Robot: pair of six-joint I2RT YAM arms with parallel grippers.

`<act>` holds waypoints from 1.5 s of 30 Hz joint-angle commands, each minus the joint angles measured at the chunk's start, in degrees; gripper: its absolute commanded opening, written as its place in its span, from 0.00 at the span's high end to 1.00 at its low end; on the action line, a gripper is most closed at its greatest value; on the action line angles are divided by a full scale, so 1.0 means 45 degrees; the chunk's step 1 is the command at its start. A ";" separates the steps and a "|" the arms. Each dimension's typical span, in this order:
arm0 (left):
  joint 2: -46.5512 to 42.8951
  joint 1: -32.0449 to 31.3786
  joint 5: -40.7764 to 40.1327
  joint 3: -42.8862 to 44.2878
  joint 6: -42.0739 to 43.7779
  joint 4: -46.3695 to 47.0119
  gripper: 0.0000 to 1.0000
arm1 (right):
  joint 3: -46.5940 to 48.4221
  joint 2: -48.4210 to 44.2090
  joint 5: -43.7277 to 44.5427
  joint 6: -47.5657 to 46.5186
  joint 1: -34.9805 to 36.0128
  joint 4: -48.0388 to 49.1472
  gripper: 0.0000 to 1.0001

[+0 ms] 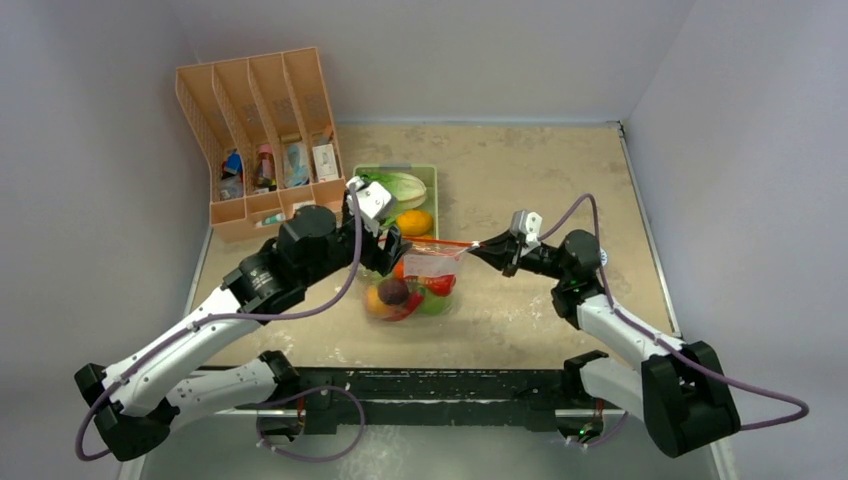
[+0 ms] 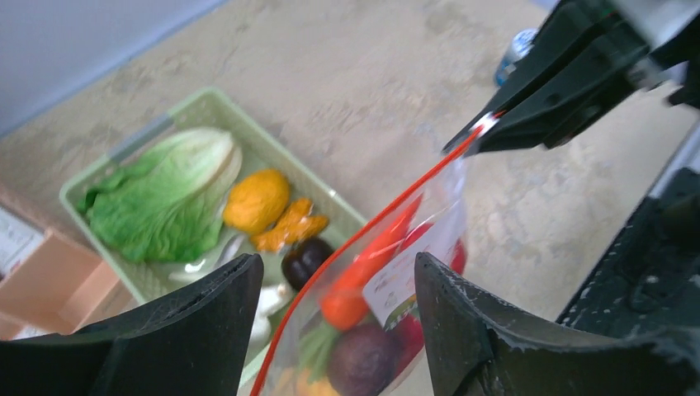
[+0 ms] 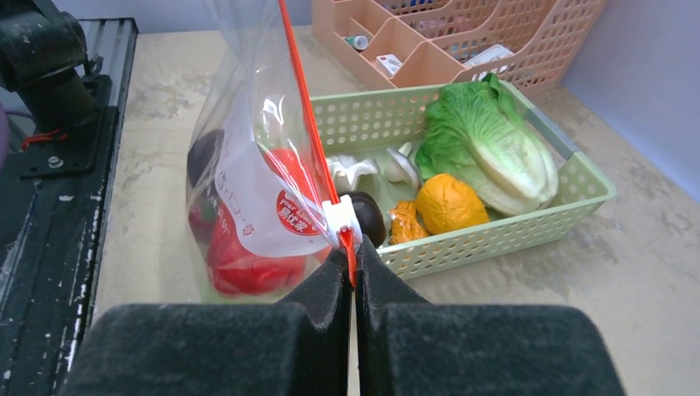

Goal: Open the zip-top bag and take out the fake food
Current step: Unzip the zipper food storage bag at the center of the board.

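The zip-top bag [image 3: 256, 157] is clear, crinkled plastic with a red zip strip [image 3: 305, 107] and a white slider [image 3: 341, 216]. The fake food [image 3: 248, 264] is bunched in its bottom in red, orange and dark purple. The bag hangs strip-up, with its long axis running from your right gripper [image 3: 353, 257] across to your left gripper [image 2: 334, 276]. Your right jaws are clenched on the strip's end just behind the slider. Your left jaws stand apart, and the strip passes through their gap. Beyond the bag from your right jaws sits the green tray [image 3: 495, 239].
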 commanded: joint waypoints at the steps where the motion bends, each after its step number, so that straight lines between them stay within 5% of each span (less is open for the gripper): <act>1: 0.0770 -0.0020 0.2717 0.1822 0.0620 0.0219 0.32 | 0.1071 -0.0510 -0.0081 -0.1244 0.0031 -0.1602 1.00; 6: 0.3074 -0.0160 0.4957 0.2467 0.0687 0.0908 0.29 | 0.1520 -0.0715 -0.0398 -0.1732 0.0032 -0.2732 1.00; 17: 0.5737 -0.1320 0.4941 0.2572 0.2165 0.3565 0.37 | 0.1542 -0.1039 -0.0674 -0.1934 0.0032 -0.3368 1.00; 24: 0.5851 -0.1343 0.5186 0.2342 0.3551 0.3951 0.58 | 0.1441 -0.1300 -0.0794 -0.2135 0.0033 -0.3579 1.00; 32: 0.5617 -0.1348 0.6305 0.1950 0.5567 0.3631 0.60 | 0.1572 -0.1576 -0.1040 -0.2669 0.0028 -0.4408 1.00; 45: 0.6194 -0.1278 0.5754 0.2569 0.5828 0.3684 0.58 | 0.1525 -0.1928 -0.1196 -0.2849 0.0023 -0.4773 1.00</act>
